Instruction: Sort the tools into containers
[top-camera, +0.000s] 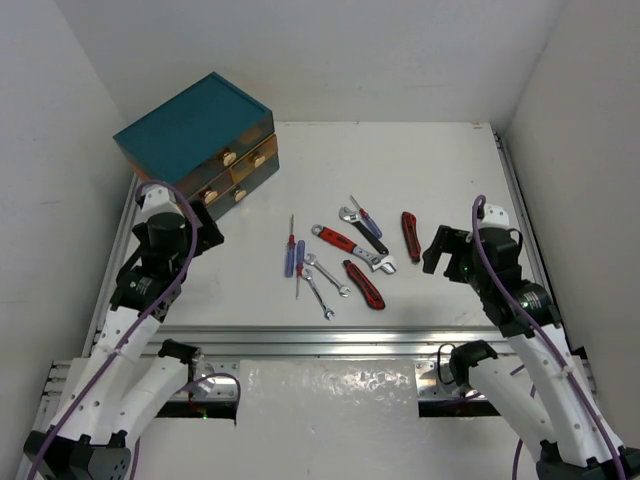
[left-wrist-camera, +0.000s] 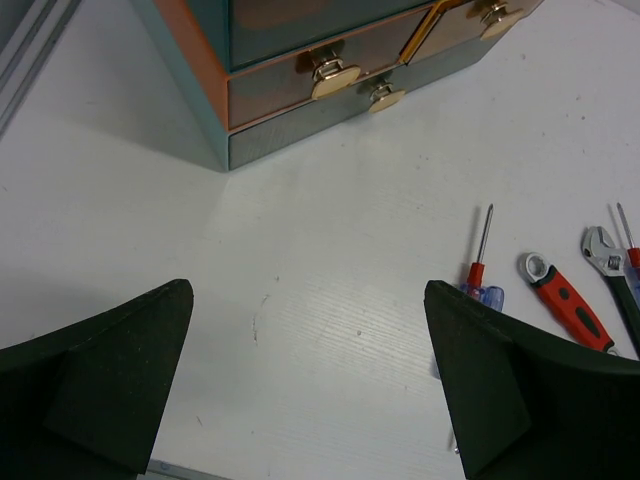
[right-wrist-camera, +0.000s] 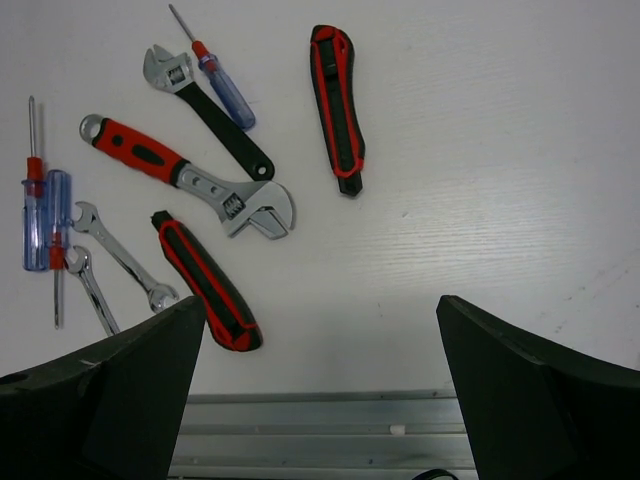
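Observation:
The tools lie in a cluster mid-table: two blue-handled screwdrivers (top-camera: 294, 256), two silver open-end wrenches (top-camera: 322, 280), a red-handled adjustable wrench (top-camera: 352, 247), a black-handled adjustable wrench (top-camera: 362, 230), a third screwdriver (top-camera: 366, 217) and two red-and-black cutters (top-camera: 364, 284) (top-camera: 410, 236). The teal-topped cabinet (top-camera: 196, 128) stands at the back left, its amber and teal drawers (left-wrist-camera: 300, 85) shut. My left gripper (left-wrist-camera: 310, 385) is open and empty over bare table before the cabinet. My right gripper (right-wrist-camera: 320, 390) is open and empty, right of the tools near the front rail.
White walls close in the table at left, back and right. An aluminium rail (top-camera: 330, 340) runs along the front edge, with a side rail (top-camera: 520, 210) on the right. Bare table lies between the cabinet and the tools.

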